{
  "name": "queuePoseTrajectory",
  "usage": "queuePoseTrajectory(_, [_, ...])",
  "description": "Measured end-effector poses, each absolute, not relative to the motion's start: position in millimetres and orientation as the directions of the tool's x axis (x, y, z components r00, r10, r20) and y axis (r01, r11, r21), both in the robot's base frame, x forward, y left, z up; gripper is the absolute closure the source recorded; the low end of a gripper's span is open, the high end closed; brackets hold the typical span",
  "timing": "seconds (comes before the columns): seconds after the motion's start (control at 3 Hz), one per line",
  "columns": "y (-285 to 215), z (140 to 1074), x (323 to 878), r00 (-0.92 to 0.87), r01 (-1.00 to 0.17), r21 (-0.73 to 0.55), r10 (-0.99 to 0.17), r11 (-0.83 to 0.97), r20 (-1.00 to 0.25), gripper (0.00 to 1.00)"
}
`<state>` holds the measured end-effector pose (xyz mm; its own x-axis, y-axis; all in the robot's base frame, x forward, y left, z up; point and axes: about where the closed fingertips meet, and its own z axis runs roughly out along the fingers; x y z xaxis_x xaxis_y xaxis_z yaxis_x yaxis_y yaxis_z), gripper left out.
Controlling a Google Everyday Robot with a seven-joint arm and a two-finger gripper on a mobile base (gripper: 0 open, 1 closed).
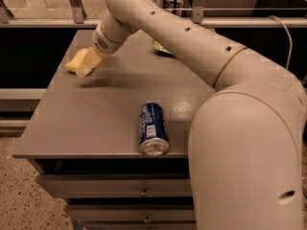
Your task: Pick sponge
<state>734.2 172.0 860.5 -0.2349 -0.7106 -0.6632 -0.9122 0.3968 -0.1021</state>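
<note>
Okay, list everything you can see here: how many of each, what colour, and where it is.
sponge: one, pale yellow, at the pincer's tip, over the table's far left part
can: one, blue, lying on its side near the table's front edge
snack bag: one, green, far side of the table, mostly hidden behind the arm
table: one, grey, in the middle of the view
drawers: grey, under the table top; count unclear
arm: one, off-white, reaching from the right foreground to the far left
pincer: one, off-white, over the table's far left part, against the sponge
</note>
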Motion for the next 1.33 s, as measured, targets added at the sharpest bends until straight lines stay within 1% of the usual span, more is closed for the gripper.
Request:
queuePoseTrajectory(0.33, [170,851,742,-0.252,-0.906,-0.097,-0.709,0.411,-0.658,0.0])
queuePoseTrajectory(1.0, [185,839,754,-0.271,-0.903,-0.067,-0.682,0.425,-0.679,0.0])
queuePoseTrajectory(1.33, [195,831,755,-0.288,-0.905,-0.037,-0.675,0.424,-0.679,0.16])
